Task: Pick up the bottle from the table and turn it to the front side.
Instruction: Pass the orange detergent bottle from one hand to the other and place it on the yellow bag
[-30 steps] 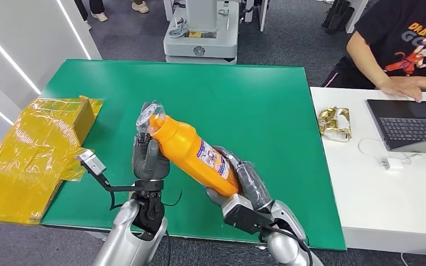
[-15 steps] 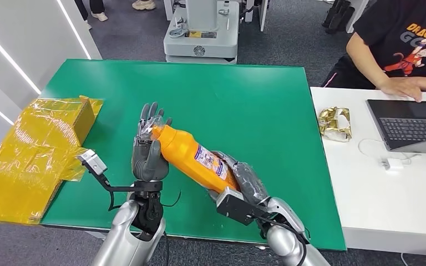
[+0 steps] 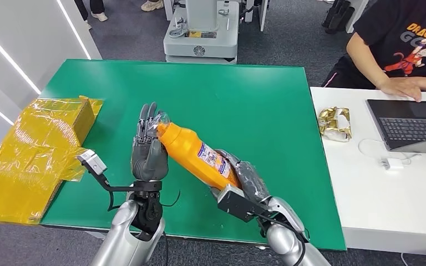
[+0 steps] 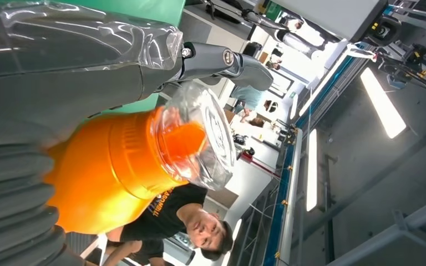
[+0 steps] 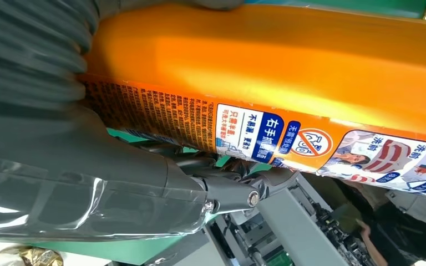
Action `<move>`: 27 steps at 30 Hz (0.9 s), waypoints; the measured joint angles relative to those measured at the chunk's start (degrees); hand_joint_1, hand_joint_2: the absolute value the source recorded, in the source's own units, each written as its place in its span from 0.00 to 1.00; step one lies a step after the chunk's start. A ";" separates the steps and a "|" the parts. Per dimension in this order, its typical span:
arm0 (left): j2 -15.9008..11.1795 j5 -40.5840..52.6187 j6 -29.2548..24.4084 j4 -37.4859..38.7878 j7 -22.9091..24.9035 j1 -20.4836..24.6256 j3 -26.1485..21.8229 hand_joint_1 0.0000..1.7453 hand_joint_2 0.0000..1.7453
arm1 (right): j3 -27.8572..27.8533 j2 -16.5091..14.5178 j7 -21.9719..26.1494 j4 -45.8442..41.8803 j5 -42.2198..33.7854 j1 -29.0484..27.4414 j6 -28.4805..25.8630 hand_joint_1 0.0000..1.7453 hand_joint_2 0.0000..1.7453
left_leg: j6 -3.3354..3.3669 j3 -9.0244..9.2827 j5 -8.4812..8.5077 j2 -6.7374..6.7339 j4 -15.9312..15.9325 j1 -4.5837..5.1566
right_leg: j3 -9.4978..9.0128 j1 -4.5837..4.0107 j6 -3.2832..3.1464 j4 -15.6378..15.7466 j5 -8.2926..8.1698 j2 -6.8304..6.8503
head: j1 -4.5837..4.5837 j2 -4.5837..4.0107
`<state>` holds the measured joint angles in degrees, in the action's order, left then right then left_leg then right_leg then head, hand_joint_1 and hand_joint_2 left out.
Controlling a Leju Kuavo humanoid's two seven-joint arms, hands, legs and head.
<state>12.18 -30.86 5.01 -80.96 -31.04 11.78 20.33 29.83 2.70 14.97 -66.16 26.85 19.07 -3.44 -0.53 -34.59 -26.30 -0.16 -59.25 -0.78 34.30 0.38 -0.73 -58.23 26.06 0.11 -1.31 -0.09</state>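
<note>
Right hand (image 3: 243,178): nearest the camera, wrapped round the lower body of the bottle (image 3: 197,154), carrying it clear above the bench (image 3: 266,105)
Bottle axis: slanted, base low in the right hand, cap (image 4: 199,133) up and away toward the robot's left
Label: printed side faces up and toward the right; the right wrist view shows its text (image 5: 260,133) beside the thumb
Left hand (image 3: 147,147): upright, fingers spread, holding nothing; palm just beside the neck, perhaps touching it
Nearer hand for the turn: the left, by my reading, since the cap end lies against its palm
Bench: green, under both hands
</note>
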 joint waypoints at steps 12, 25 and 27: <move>-0.90 3.81 0.02 1.37 1.05 1.02 1.13 0.00 1.00 | 0.84 -0.01 3.07 0.85 -0.55 0.54 1.37 1.00 1.00 | 0.00 0.01 0.00 -0.01 0.00 0.00 | 0.00 0.00 0.00 0.00 0.00 -0.01 | 0.00 0.00; -0.92 3.44 2.21 2.63 1.63 0.88 1.26 0.00 1.00 | 2.44 -0.01 2.12 1.10 2.36 1.59 5.34 1.00 1.00 | 0.00 0.01 0.01 -0.01 0.00 0.00 | 0.00 0.00 0.00 0.00 0.00 -0.02 | 0.01 0.00; -0.92 3.43 2.20 2.66 1.70 0.69 1.21 0.00 1.00 | 2.85 -0.01 0.95 1.48 3.63 2.01 5.13 1.00 1.00 | 0.00 0.01 0.01 -0.01 0.00 0.00 | 0.00 0.00 0.00 0.00 0.00 -0.01 | 0.01 0.00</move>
<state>11.26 -27.43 7.21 -78.30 -29.34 12.47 21.55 32.68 2.69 15.92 -64.68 30.47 21.08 1.69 -0.53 -34.58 -26.29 -0.17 -59.25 -0.78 34.31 0.38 -0.73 -58.23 26.06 0.10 -1.31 -0.09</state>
